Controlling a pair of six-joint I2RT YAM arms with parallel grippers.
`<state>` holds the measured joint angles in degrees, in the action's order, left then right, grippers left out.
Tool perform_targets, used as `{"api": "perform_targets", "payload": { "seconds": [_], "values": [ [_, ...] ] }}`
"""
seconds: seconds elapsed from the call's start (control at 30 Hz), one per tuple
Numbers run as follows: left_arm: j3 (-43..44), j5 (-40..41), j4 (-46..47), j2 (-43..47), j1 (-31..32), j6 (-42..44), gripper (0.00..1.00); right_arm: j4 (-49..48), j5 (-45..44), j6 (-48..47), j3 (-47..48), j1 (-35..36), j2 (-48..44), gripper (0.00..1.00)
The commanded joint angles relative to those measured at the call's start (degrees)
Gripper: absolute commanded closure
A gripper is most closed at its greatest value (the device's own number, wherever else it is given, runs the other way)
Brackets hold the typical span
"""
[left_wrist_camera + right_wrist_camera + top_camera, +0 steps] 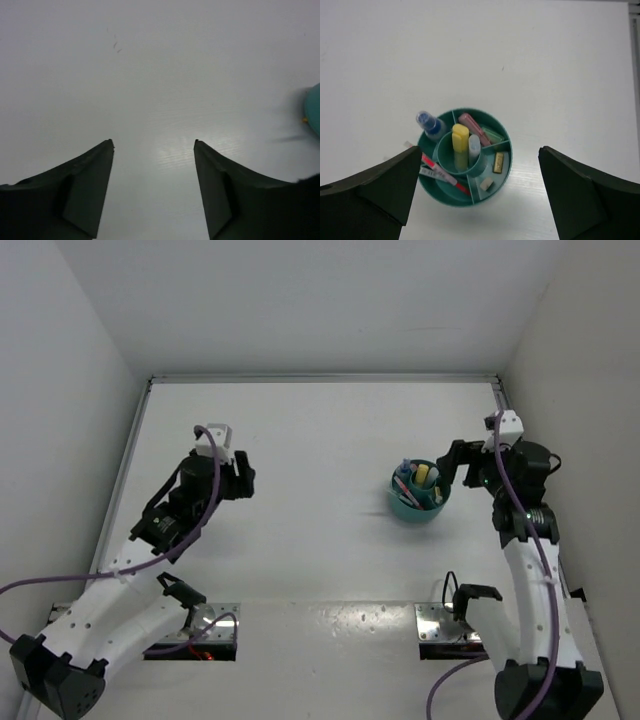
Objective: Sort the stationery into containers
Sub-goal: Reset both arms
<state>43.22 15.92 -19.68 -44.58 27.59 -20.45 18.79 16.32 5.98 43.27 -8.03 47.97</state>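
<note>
The round teal cup (420, 505) stands right of the table's middle; it also shows in the right wrist view (451, 195). Inside it stand a yellow highlighter (460, 139), a pale blue-white marker (474, 145), a blue-capped marker (430, 125), a pink stick (474, 128), a green stick (492, 135), thin pink and white pens (440, 175) and two small blocks (498, 161). My right gripper (462, 466) is open and empty, just right of and above the cup. My left gripper (238, 478) is open and empty over bare table at the left; the cup's edge (314, 116) shows in its view.
White walls enclose the table on three sides, with a metal rail (320, 378) along the back and left edges. Two metal base plates (445, 625) sit at the near edge.
</note>
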Motion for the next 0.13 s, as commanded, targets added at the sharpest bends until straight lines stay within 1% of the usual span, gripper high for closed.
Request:
{"api": "perform_targets", "payload": {
  "seconds": [0.0,0.03,0.07,0.1],
  "values": [
    [-0.2,-2.7,2.0,-1.2,-0.7,0.8,0.24,-11.8,-3.6,5.2,0.3,0.4,-0.9,0.00],
    [-0.2,-2.0,2.0,-1.2,-0.7,0.8,0.08,-11.3,-3.6,7.4,0.3,0.4,-0.1,0.00],
    [-0.2,-1.3,2.0,-1.2,-0.7,0.3,0.01,-10.8,-2.8,8.0,1.1,0.4,0.7,0.00],
    [-0.2,-1.3,2.0,-1.2,-0.7,0.3,0.01,-10.8,-2.3,7.5,1.1,0.4,0.7,0.00]
  ]
}}
